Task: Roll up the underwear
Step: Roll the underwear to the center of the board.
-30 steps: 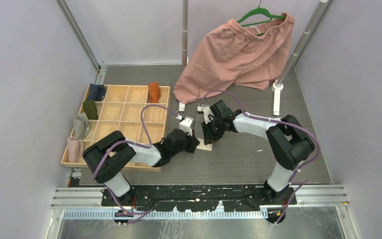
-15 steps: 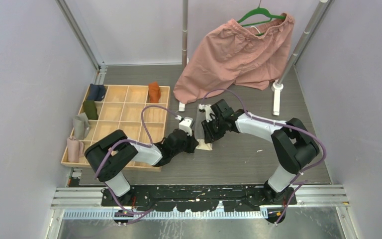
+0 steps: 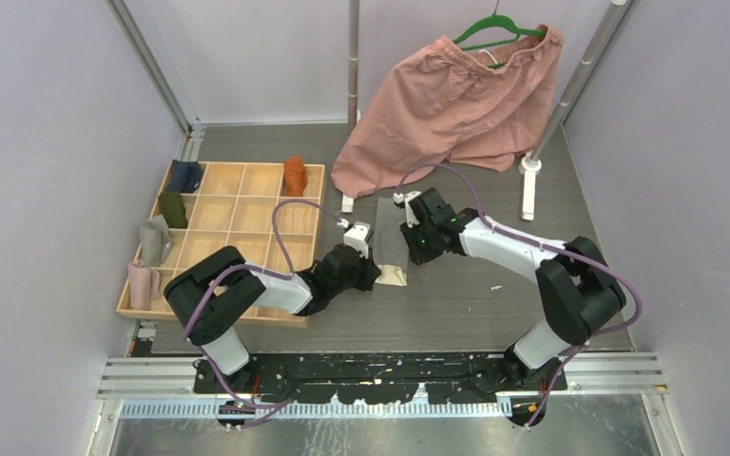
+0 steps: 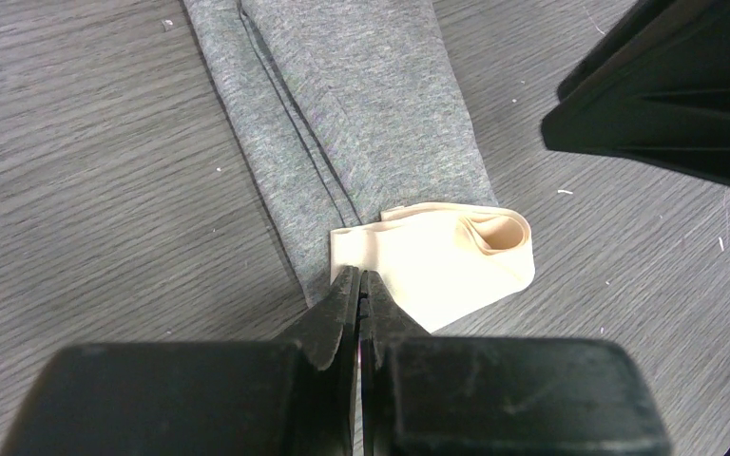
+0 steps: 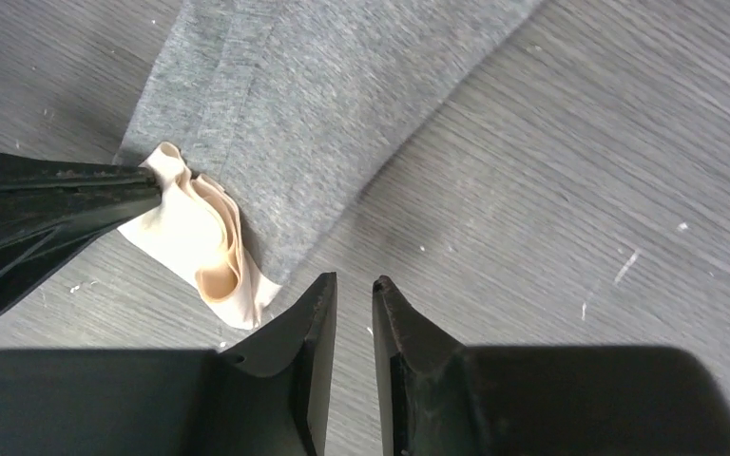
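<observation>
The right gripper (image 5: 354, 290) has drawn back off the grey underwear (image 4: 361, 104); the garment lies as a flat folded strip on the table (image 5: 580, 190), its cream waistband (image 4: 447, 261) buckled at the near end; the left gripper (image 4: 356, 285), jaws closed, pinches that band's corner; the right's jaws stand narrowly apart, empty, just beside the strip; rolling well probably means turning the band over tight and square.

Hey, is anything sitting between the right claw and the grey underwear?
Nothing visible. The right claw hangs open beside the grey underwear, only bare table between them. The left claw pinches its cream waistband, off to one side.
</observation>
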`<state>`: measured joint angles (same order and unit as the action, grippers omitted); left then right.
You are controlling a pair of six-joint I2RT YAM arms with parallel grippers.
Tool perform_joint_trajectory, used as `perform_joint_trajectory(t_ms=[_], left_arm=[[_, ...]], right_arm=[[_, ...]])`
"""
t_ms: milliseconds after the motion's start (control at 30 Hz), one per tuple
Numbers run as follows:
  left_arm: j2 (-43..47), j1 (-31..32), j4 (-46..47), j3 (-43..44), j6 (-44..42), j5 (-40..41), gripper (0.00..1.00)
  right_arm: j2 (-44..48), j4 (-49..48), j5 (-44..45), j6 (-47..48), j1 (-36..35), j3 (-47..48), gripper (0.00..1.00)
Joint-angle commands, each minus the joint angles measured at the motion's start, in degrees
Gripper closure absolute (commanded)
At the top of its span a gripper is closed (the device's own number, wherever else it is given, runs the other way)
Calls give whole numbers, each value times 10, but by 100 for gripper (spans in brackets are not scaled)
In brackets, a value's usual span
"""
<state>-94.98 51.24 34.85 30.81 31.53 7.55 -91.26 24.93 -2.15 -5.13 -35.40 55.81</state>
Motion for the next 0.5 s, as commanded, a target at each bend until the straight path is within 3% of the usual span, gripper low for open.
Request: perform_joint_trajectory(t_ms=[0,133,233,467], left_arm=[[-7,-2,-17,9,0,8,99],[-9,-2,-18,11,1,5,99],[-9,-2,-19,12,1,2,99],[-7,-2,-22,11,0,1,99]], right_arm=[[80,-24,4,-41,3,-17,75],[152,-113,-117,-139,-3,-70,81],[166,-158,-155,-200,-19,-101,82],[109,-177,-112,-218,-81,-103,83]])
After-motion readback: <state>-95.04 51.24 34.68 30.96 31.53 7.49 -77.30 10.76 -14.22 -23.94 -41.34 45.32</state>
